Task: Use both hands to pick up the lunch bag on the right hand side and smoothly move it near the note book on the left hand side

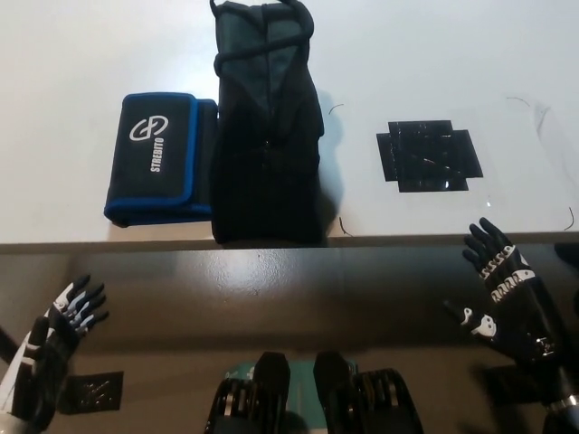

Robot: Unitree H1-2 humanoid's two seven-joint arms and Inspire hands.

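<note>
White table (434,54) fills the upper part of the view, plain and matte, with a soft glare toward the top. Its near edge runs straight across the picture about midway down. Below that edge is a dark brown glossy strip that reflects light, and under it a brownish floor (163,398) with a small black square marker (90,391) at lower left.

Lunch bag (265,127), black, stands on the table at centre-left, its top with strap loops toward the far edge, its base right at the near edge. Touching its left side lies the note book (158,158), black with a blue border and white "STREBITO" print, flat on the table. To the right of the bag, well apart, a black cross-shaped tape mark (429,155) under a clear sheet. A few thin dark wire-like curls lie on the table near the bag and at far right.

My left robot hand (56,339) is low at the lower left, below the table edge, fingers spread apart, holding nothing. My right robot hand (502,294) is at lower right, just below the table edge, fingers spread apart, empty. Both are well apart from the bag.
</note>
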